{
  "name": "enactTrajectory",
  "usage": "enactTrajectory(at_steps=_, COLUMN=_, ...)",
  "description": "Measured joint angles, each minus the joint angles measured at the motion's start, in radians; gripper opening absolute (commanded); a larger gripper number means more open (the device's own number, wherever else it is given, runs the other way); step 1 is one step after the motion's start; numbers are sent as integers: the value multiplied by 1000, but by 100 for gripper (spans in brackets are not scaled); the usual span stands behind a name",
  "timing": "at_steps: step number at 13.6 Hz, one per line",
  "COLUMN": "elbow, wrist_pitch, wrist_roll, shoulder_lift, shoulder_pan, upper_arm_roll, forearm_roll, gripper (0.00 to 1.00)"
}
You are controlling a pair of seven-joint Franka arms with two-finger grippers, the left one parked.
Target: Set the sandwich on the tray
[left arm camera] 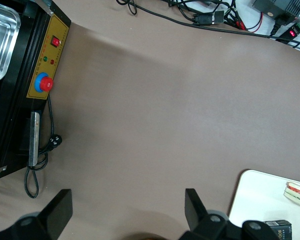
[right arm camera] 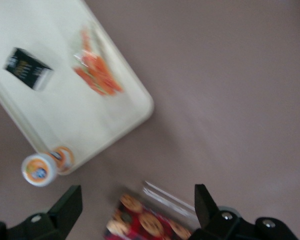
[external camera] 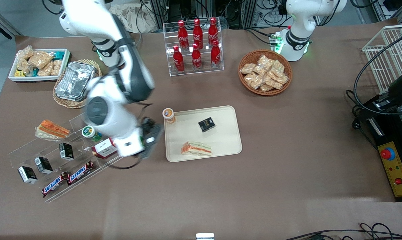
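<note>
The sandwich (external camera: 196, 148), a clear-wrapped wedge with pale bread and an orange-red stripe, lies flat on the cream tray (external camera: 226, 143), near the tray's edge closest to the front camera. It also shows in the right wrist view (right arm camera: 96, 72) on the tray (right arm camera: 55, 120) and in the left wrist view (left arm camera: 298, 192). My gripper (external camera: 151, 137) hangs above the table beside the tray, between it and the acrylic shelf. In the right wrist view the gripper (right arm camera: 135, 200) is open and empty.
A small black box (external camera: 206, 124) and an orange-lidded cup (external camera: 168, 115) are on the tray. The acrylic shelf (external camera: 27, 151) holds an orange-faced sandwich (external camera: 52, 130), a red cookie box (external camera: 104, 148), black cartons and Snickers bars. A cola rack (external camera: 195, 45) and a snack basket (external camera: 265, 71) stand farther back.
</note>
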Motion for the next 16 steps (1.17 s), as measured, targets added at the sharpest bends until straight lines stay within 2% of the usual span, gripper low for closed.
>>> enactTrajectory(at_steps=2, elbow=-1, wrist_pitch=-74, wrist_roll=1, shoulder_lift=-7, shoulder_pan=-60, upper_arm_roll=-56, forearm_roll=0, gripper=100)
enactTrajectory(at_steps=4, elbow=0, wrist_pitch=-164, wrist_roll=3, shoulder_lift=-18, shoulder_pan=-147, upper_arm_roll=-66, forearm_roll=0, gripper=100)
enactTrajectory(at_steps=7, elbow=1, wrist_pitch=-214, wrist_roll=43, shoulder_lift=-73, shoulder_pan=-260, upper_arm_roll=-71, forearm_roll=1, gripper=100)
enactTrajectory(at_steps=11, elbow=3, wrist_pitch=-379, wrist_roll=302, shoulder_lift=-196, shoulder_pan=-269, upper_arm_roll=-137, forearm_roll=-15, gripper=100)
enactTrajectory(at_steps=13, elbow=4, wrist_pitch=-418, wrist_roll=462, shoulder_lift=-267, shoulder_pan=-262, upper_arm_roll=-144, forearm_roll=-108, gripper=100)
enactTrajectory(at_steps=16, elbow=5, wrist_pitch=-436, wrist_roll=557, shoulder_lift=-395, shoulder_pan=-198, upper_arm_roll=-142, forearm_roll=-290, gripper=100)
